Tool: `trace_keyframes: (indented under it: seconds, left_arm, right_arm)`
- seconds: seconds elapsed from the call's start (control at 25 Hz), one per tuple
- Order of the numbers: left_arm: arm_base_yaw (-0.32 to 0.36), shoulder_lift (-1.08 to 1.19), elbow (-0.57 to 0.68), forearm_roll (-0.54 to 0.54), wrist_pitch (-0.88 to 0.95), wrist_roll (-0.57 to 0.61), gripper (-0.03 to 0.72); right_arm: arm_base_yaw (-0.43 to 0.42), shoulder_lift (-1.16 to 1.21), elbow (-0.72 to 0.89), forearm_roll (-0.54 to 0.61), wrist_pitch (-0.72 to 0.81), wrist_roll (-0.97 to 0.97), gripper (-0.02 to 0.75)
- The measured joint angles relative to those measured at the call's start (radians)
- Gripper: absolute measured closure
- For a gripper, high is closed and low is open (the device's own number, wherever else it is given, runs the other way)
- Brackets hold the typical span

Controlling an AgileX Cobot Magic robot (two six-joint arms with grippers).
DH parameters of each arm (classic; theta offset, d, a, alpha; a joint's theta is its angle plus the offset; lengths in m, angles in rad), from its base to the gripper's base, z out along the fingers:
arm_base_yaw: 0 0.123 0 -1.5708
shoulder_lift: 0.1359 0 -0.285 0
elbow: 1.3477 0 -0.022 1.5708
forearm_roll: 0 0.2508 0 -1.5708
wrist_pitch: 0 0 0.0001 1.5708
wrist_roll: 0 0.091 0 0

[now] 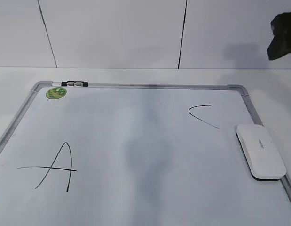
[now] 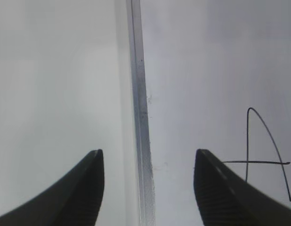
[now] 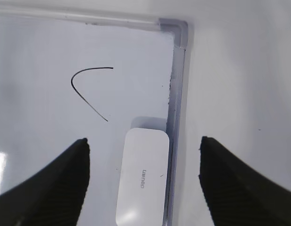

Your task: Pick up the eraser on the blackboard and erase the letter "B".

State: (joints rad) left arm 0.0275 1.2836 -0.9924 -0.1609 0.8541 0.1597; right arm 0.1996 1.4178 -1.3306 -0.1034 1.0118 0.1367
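The blackboard [image 1: 136,113] is a white board in a grey frame lying flat. It bears a crossed "A" [image 1: 56,165] and an open "C" [image 1: 202,115]. No letter "B" shows; a faint grey smudge [image 1: 147,150] lies at mid-board. The white eraser [image 1: 261,150] lies on the board against its right frame. My right gripper [image 3: 144,140] is open and empty, hovering above the eraser [image 3: 141,175]; it shows as a dark shape [image 1: 282,35] at the exterior view's top right. My left gripper [image 2: 149,151] is open and empty above the board's left frame [image 2: 140,117], near the "A" [image 2: 260,146].
A round green sticker [image 1: 56,92] and a small marker [image 1: 74,84] sit at the board's top left corner. White table surrounds the board, with a white tiled wall behind. The board's top right corner cap [image 3: 176,28] is near the "C" [image 3: 86,89].
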Motion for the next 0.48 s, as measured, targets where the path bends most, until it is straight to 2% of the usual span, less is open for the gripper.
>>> trace_keyframes:
  seconds: [0.32,0.48]
  left_arm:
    - [0.0,-0.236,0.0,0.002,0.02,-0.036,0.233]
    - [0.0,-0.338,0.0,0.002,0.022,-0.044,0.233]
  right_arm:
    - [0.0,-0.192,0.008,0.0,0.004,-0.03,0.171]
    - [0.0,-0.29,0.067,0.0,0.004,-0.051,0.172]
